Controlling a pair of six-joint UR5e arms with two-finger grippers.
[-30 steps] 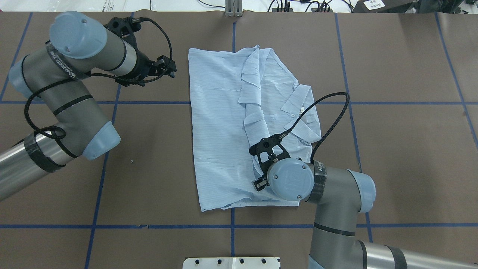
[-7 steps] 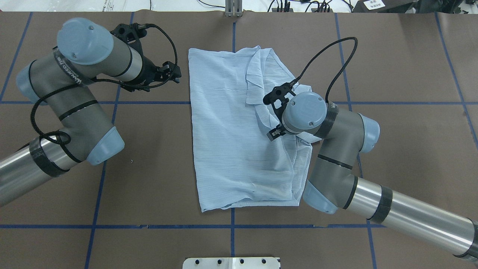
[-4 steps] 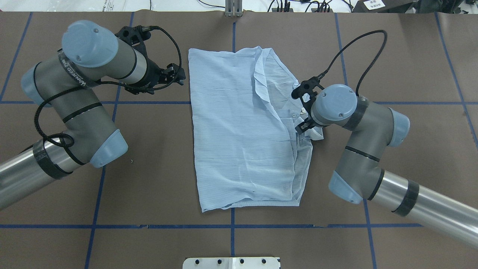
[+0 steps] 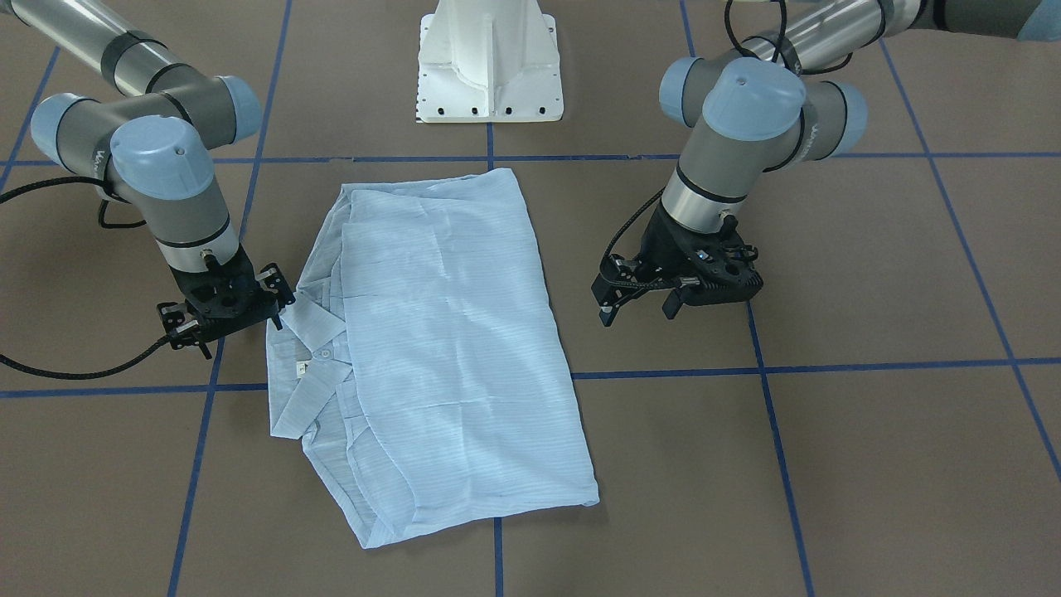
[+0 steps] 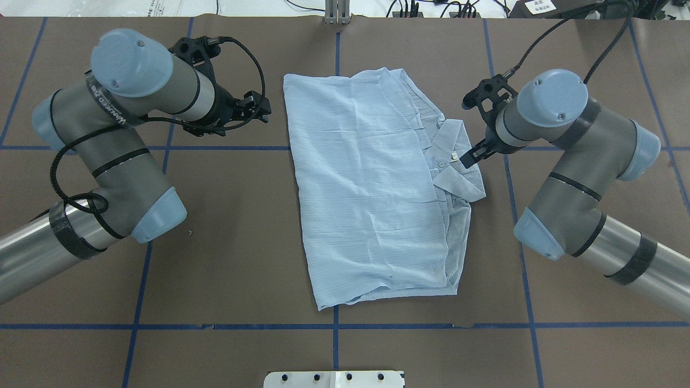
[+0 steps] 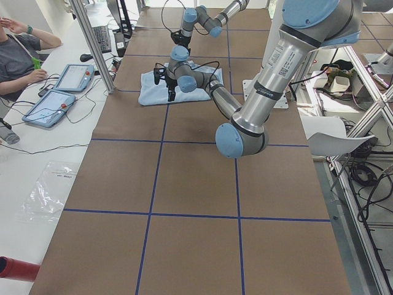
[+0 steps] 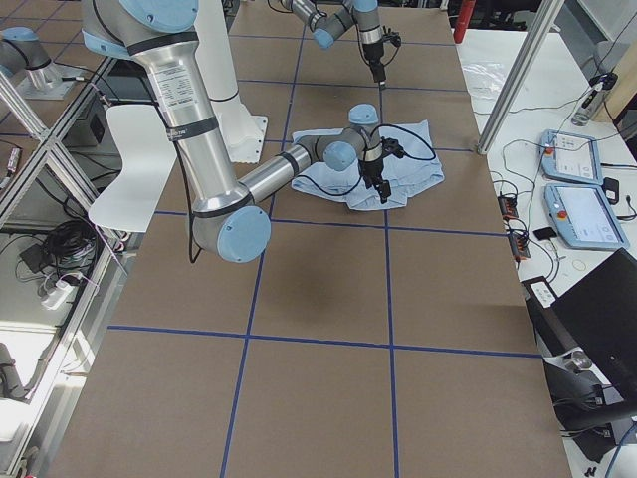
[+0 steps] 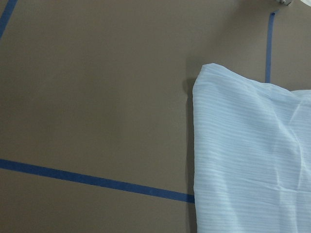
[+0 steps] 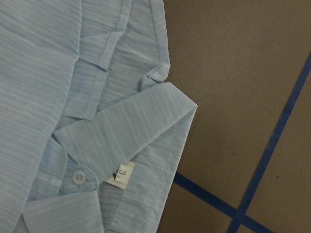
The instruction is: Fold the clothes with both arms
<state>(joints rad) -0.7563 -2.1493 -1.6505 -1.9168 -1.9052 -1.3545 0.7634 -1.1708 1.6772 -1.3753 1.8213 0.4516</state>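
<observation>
The shirt (image 5: 372, 183) lies flat mid-table in a long folded panel, with its collar (image 5: 455, 161) and loose layers poking out on the right. The left gripper (image 4: 637, 313) hovers off the far left corner, fingers spread and empty. The right gripper (image 4: 228, 319) sits just beside the collar, fingers apart too, gripping nothing. The danger is a pinch catching only the collar, so the thin layers slide and the stack peels open. Nothing blocks either arm, with just blue tape lines (image 5: 140, 269) on the table (image 5: 226, 258).

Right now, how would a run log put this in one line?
shirt: partly folded, flat on table | left pincer: open, beside shirt | right pincer: open, by collar
</observation>
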